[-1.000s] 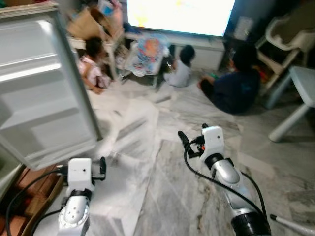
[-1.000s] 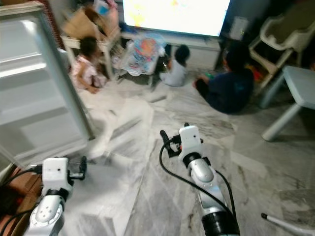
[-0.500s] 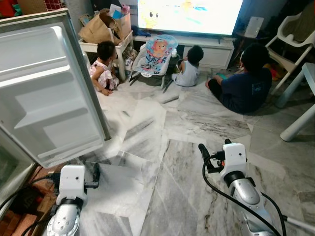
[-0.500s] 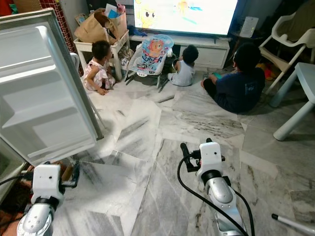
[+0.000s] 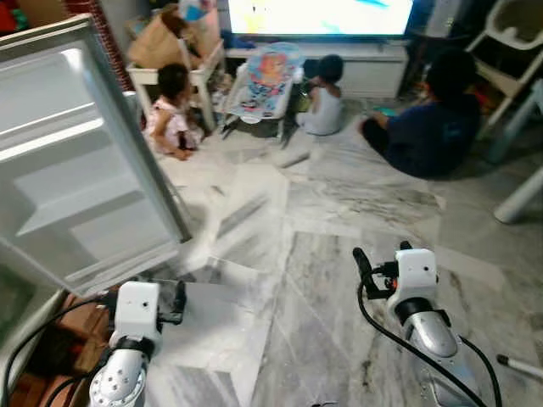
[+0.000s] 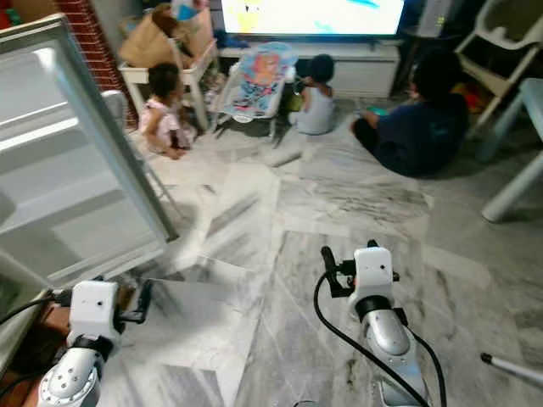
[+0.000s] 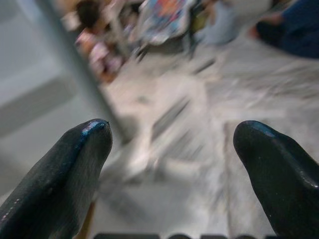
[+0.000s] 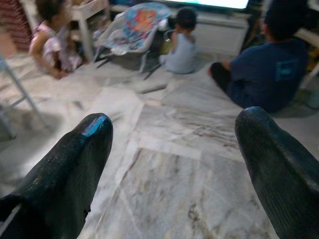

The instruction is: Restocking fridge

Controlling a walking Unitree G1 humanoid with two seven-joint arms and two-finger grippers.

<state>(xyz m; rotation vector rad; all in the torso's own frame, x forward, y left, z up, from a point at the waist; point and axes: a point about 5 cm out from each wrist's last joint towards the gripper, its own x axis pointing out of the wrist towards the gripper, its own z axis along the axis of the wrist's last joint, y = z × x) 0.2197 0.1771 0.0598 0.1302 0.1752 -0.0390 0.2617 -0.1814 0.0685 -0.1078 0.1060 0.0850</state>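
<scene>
since half a second back my head camera has tipped a little, so the whole room sits higher in view and the tv is cut by the top edge; my arms show much as before, the left gripper now a touch higher and nearer the door's lower corner.

marble floor [image 5: 322, 280]: grey-white veined slabs, spread under and ahead of both my grippers.

fridge door [image 5: 76, 161]: swung open, white inner shelves bare, standing ahead of and above my left gripper, lower corner near it.

tv [image 6: 310, 15]: bright, far ahead of both grippers, on a low white stand.

three people sit on the floor before it: one in dark blue [image 5: 424, 131] far ahead of my right gripper, a small one in pale grey [image 5: 325, 97] further ahead between my grippers, one in pink [image 5: 174, 114] far ahead beyond the fridge door.

baby bouncer [image 5: 267, 72]: between the pink and grey figures.

left gripper [image 7: 172, 149]: fingers well apart, nothing between them, well above the floor just beside the door's bottom edge.

right gripper [image 8: 174, 149]: fingers well apart, empty, over bare marble, pointing toward the seated group.

no stock item to be seen in either gripper.
</scene>
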